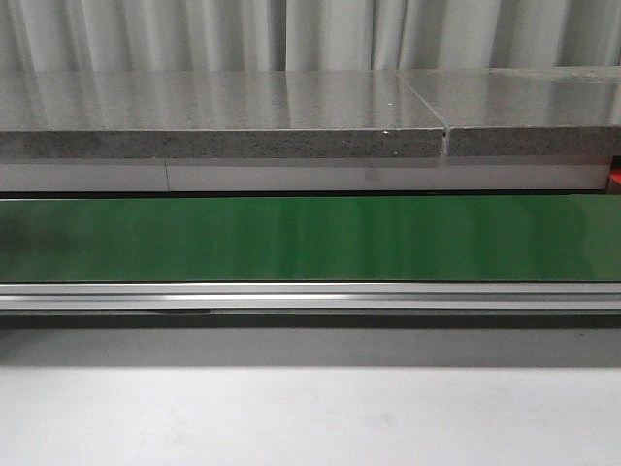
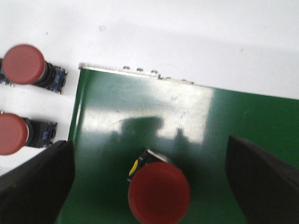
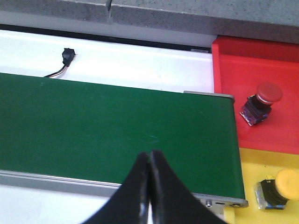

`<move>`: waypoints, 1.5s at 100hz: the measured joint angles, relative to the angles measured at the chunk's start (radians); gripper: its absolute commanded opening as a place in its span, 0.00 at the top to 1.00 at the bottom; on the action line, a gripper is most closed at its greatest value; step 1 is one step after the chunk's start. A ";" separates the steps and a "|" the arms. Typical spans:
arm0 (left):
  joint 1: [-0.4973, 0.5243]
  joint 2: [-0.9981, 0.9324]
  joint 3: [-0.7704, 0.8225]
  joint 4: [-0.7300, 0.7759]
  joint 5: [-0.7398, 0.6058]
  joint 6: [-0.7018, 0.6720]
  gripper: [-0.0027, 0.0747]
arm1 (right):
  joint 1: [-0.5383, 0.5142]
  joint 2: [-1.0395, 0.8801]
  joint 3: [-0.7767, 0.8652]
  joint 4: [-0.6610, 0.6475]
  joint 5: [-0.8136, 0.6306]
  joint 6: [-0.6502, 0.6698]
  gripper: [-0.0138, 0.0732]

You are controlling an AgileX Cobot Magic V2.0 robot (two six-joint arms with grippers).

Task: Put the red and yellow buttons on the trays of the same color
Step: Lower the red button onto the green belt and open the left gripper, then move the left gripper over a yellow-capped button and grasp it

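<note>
Front view, near to far: a pale worktop (image 1: pixel 310 417) in the foreground, an aluminium rail (image 1: pixel 310 294) along the near edge of the green conveyor belt (image 1: pixel 310 238), then a white strip and a grey speckled stone ledge (image 1: pixel 223 144) before a curtain (image 1: pixel 310 34); no arm or button appears in this view. Left wrist view: the left gripper (image 2: pixel 149 186) hangs over one end of the belt (image 2: pixel 187 121) with its jaws spread wide, released, each dark pad (image 2: pixel 261 177) standing apart from the red button (image 2: pixel 159 192) that sits on the belt between them; a yellow mark shows on that button's dark base. Just past the belt's end edge, on the white surface (image 2: pixel 187 37), lie two more red buttons, one (image 2: pixel 23 64) farther from the gripper and one (image 2: pixel 13 134) nearer, both upright with blue-and-black bases. Right wrist view: the right gripper (image 3: pixel 149 161) has its jaws clenched together, nothing between them, over the near edge of the belt (image 3: pixel 117 126). Beyond the belt's end, the yellow tray (image 3: pixel 261 165) holds a yellow button (image 3: pixel 279 186), and next to it, farther off, the red tray (image 3: pixel 252 65) holds a red button (image 3: pixel 261 102) tilted on its base. A small black connector (image 3: pixel 68 55) with thin wires lies on the white strip behind the belt.
</note>
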 measured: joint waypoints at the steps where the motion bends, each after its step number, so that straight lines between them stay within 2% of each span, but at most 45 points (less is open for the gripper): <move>1: -0.003 0.000 -0.009 0.000 0.002 0.001 0.14 | 0.000 0.000 0.000 0.000 0.000 0.000 0.92; 22: -0.007 0.000 -0.108 0.000 0.036 0.002 0.14 | 0.000 0.000 0.000 0.000 0.000 0.000 0.92; 51: 0.012 -0.126 -0.045 0.003 0.023 0.002 0.14 | 0.000 0.000 0.000 0.000 0.000 0.000 0.92; 63: 0.078 -0.204 0.035 0.004 0.019 -0.004 0.14 | 0.000 0.000 0.000 0.000 0.000 0.000 0.92; 83: 0.257 -0.305 0.200 0.009 -0.004 -0.038 0.14 | 0.000 0.000 0.000 0.000 0.000 0.000 0.92; 106: 0.441 -0.320 0.353 0.014 -0.074 -0.080 0.14 | 0.000 0.000 0.000 0.000 0.000 0.000 0.92; 125: 0.492 -0.255 0.382 0.014 -0.158 -0.093 0.14 | 0.000 0.000 0.000 0.000 0.000 0.000 0.92; 150: 0.507 -0.105 0.347 0.016 -0.181 -0.095 0.14 | 0.000 0.000 0.000 0.000 0.000 0.000 0.92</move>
